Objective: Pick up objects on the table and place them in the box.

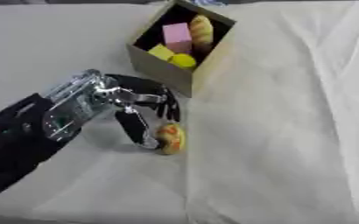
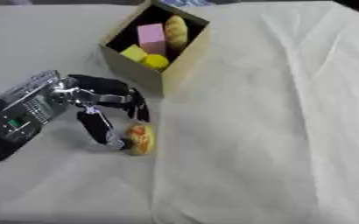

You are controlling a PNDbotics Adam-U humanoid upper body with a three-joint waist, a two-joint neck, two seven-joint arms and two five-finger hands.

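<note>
A small round orange and yellow object lies on the white cloth, a little in front of the box. My left hand comes in from the left and hangs over it. The thumb reaches down and its tip touches the object's left side. The fingers point down just above the object and do not close round it. The cardboard box stands behind. Inside it are a pink block, a long bread-like piece and two yellow pieces. My right hand is not in view.
A white wrinkled cloth covers the table, with folds running down its right half. The box's near corner is close to my left hand's fingers.
</note>
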